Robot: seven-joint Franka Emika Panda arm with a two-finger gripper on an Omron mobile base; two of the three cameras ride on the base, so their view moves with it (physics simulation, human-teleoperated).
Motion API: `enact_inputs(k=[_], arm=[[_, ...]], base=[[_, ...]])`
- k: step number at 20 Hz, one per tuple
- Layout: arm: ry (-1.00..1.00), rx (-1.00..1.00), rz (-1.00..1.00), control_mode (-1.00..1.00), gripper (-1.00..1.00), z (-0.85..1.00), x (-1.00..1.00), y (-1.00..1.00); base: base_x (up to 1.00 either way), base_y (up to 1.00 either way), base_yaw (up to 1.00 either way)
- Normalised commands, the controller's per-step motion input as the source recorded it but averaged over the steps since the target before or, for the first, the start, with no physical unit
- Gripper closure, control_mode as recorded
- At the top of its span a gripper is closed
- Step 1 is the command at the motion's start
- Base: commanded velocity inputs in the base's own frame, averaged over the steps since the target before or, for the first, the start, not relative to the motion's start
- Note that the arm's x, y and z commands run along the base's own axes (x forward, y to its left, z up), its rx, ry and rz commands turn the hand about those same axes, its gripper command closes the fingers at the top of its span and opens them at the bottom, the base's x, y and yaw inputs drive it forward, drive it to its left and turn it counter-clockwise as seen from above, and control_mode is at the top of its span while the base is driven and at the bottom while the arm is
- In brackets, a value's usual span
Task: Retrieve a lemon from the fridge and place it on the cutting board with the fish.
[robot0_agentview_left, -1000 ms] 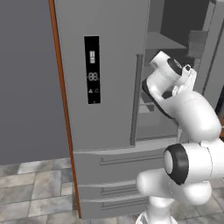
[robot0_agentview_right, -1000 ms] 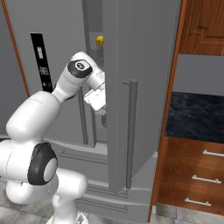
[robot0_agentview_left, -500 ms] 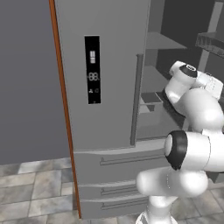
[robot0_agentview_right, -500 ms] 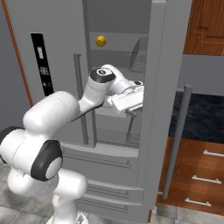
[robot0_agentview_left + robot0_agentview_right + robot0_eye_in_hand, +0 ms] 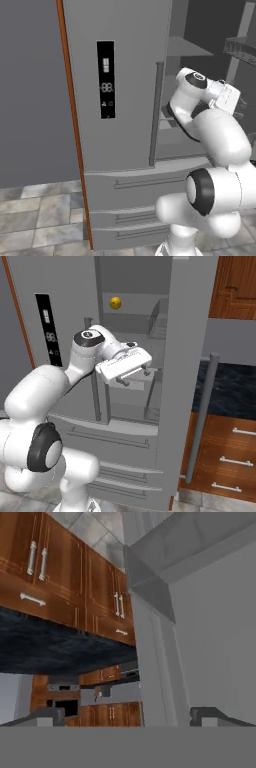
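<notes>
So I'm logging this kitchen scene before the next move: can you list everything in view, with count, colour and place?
fridge: one, grey, in front of the robot, right door swung open
display panel: one, black, on the closed left door
lemon: one, yellow, on an upper shelf inside the fridge
drawers: grey, stacked below the doors
cabinets: brown wood with silver handles, right of the fridge
countertop: one, dark, above those cabinets
floor: grey tiles
arm: one, white, reaching into the fridge opening
claw: one, open, empty, below the lemon's shelf
</notes>
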Motion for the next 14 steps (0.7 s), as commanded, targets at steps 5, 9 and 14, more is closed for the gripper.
enact_inputs(k=[5, 9, 14], arm=[[-0.7, 0.07, 0.07, -1.0, -1.0, 0.04, 0.36, 0.99], [-0.67, 0.16, 0.07, -1.0, -1.0, 0.0, 0.64, 1.0], [-0.56, 0.19, 0.0, -1.0, -1.0, 0.0, 0.52, 0.92]], base=[[0.0, 0.0, 0.0], [0.0, 0.0, 0.0], [0.0, 0.0, 0.0]])
